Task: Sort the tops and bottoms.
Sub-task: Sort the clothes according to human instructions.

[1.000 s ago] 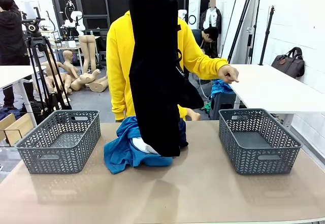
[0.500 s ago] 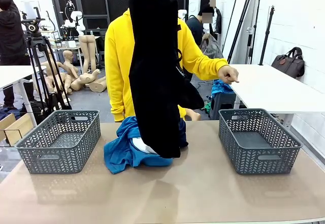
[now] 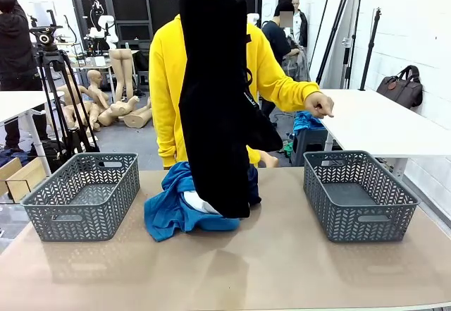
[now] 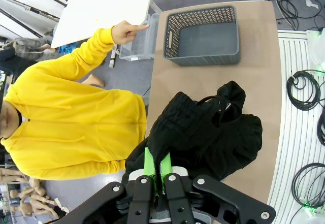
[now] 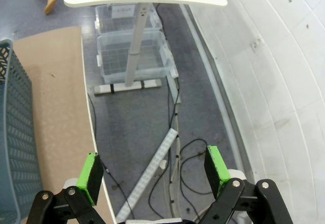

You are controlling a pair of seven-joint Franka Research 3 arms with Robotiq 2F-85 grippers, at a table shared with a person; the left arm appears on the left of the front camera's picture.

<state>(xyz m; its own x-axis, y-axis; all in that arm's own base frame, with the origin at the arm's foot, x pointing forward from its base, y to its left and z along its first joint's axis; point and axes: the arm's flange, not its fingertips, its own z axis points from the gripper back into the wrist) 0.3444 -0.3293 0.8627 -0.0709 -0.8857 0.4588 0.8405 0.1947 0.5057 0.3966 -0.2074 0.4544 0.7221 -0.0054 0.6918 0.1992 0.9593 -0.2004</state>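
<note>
Front: the black garment [image 3: 215,106] is seen hung over the blue garment [image 3: 169,212] on the bench [image 3: 282,261], unmoved since a second ago. Left wrist: jaws of the left gripper [image 4: 157,165] are pinched shut on it. Right wrist: jaws of the right gripper [image 5: 153,172] are spread wide, empty.
</note>
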